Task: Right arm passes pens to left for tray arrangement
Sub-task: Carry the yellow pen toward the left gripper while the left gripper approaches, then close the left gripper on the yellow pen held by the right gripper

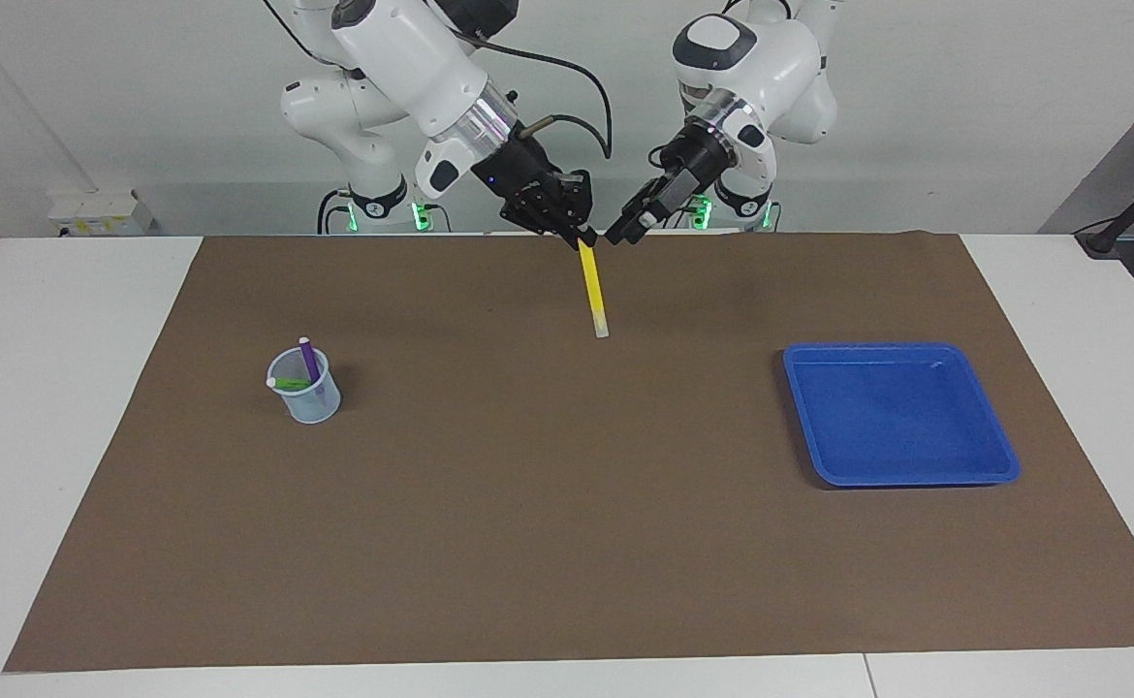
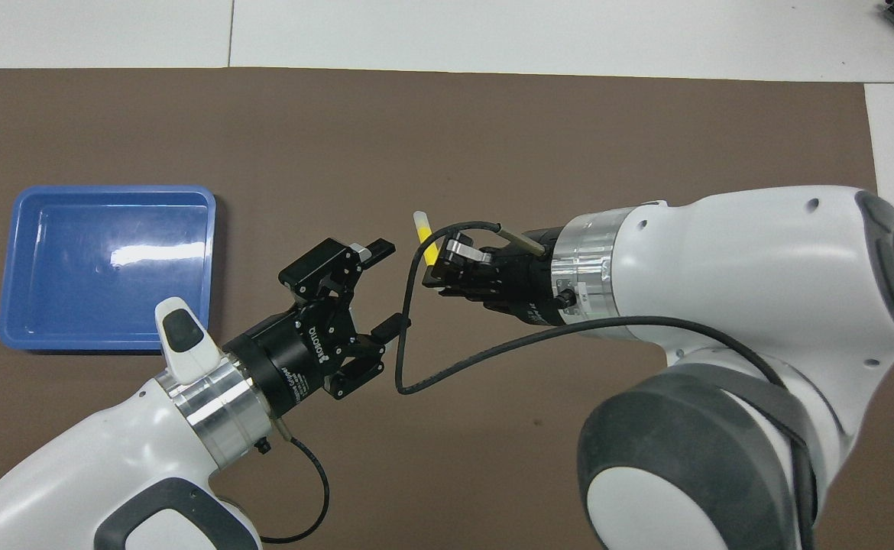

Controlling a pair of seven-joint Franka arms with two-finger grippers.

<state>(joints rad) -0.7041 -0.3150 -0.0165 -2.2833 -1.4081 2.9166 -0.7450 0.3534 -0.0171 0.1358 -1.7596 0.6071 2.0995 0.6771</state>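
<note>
- My right pincer (image 1: 582, 236) hangs over the middle of the brown mat (image 1: 567, 543), at the edge nearest my bases, and is clamped on the upper end of the yellow pen (image 1: 592, 289).
- The yellow pen hangs nearly upright from that grip, tilted slightly, with its pale tip lowest and clear of the mat; in the overhead view only its pale tip and a short yellow length (image 2: 425, 238) show past my right pincer (image 2: 435, 269).
- My left pincer (image 1: 625, 231) hovers in the air just beside the right pincer, on the side toward the blue tray (image 1: 1003, 456); its fingers (image 2: 380, 247) stand apart and hold nothing, and I see a gap between them and the pen.
- The blue tray rests on the mat toward my left arm's end of the counter (image 1: 63, 407), well apart from the right pincer, with nothing in it.
- The translucent cup (image 1: 307, 390) stands on the mat toward my right arm's end of the counter, also well apart from the right pincer.
- The purple pen (image 1: 308, 359) stands tilted in the cup, pale tip up; the green pen (image 1: 288, 384) leans lower in the same cup, its pale tip at the rim.
</note>
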